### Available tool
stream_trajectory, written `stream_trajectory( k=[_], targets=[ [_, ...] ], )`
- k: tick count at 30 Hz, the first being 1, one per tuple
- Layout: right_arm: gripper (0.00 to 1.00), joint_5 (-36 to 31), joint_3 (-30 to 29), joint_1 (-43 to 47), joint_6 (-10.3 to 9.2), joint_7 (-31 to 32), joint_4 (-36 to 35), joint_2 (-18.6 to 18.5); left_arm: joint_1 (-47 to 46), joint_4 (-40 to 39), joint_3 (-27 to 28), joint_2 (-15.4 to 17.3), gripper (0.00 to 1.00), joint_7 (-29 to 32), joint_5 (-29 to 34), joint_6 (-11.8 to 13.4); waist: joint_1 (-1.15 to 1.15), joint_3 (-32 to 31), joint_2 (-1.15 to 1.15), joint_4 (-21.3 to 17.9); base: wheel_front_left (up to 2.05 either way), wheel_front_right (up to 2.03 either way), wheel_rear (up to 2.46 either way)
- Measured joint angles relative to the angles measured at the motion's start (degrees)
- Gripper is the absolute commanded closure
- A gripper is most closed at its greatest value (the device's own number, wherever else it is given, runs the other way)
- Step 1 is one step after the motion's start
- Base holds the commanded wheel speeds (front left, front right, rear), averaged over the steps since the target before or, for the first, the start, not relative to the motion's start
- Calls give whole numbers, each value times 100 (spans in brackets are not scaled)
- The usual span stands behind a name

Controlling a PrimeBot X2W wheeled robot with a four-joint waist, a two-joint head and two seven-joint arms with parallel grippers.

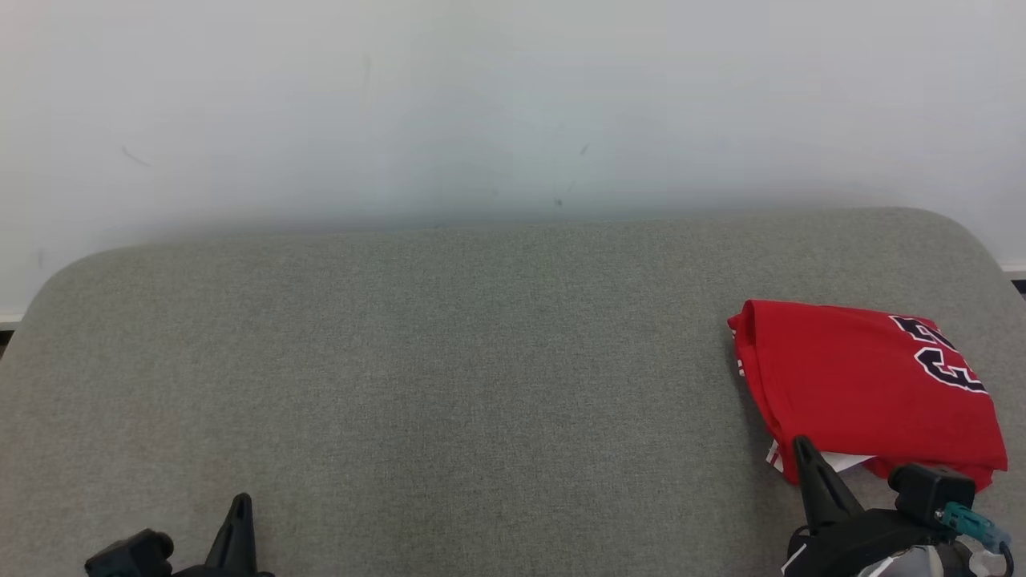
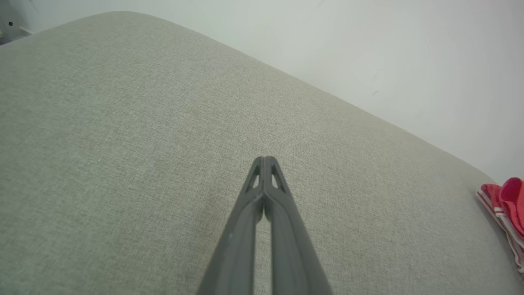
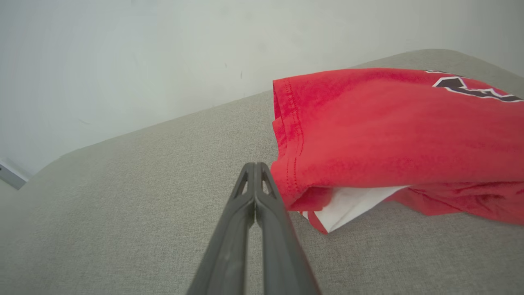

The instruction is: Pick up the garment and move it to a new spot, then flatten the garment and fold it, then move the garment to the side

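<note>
You have the left claw and right claw both pinched closed, gripping nothing. The folded red T-shirt lies at the bench's right edge.

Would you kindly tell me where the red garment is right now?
In the head view, the folded red garment lies at the right end of the grey surface, just beyond the right gripper.

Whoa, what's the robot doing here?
A two-armed robot is working on a red shirt. The shirt lies folded at the right side of the grey padded top. Both pincers are shut and empty. The right pincer is close beside the shirt's near edge, and the left pincer is far off. The folding looks done.
</note>
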Motion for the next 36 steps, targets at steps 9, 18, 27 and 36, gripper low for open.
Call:
stream_trajectory(
  k=[9, 18, 27, 36],
  targets=[
    [100, 782, -94, -10, 27, 149, 11, 21, -8, -2, 158, -33, 100, 131, -738, -103, 1, 22, 0, -1, 0, 0, 0],
    [100, 1415, -157, -22, 51, 256, 10, 48, -15, -20, 293, -51, 100, 248, -1368, -200, 1, 41, 0, -3, 0, 0, 0],
    [100, 2113, -232, -69, 58, 394, 2, 70, -30, -70, 408, -89, 100, 380, -2039, -301, 1, 63, 0, -3, 0, 0, 0],
    [100, 2803, -309, -126, 100, 506, -18, 81, -33, -109, 538, -142, 100, 493, -2692, -400, 1, 86, 0, -4, 0, 0, 0]
  ],
)
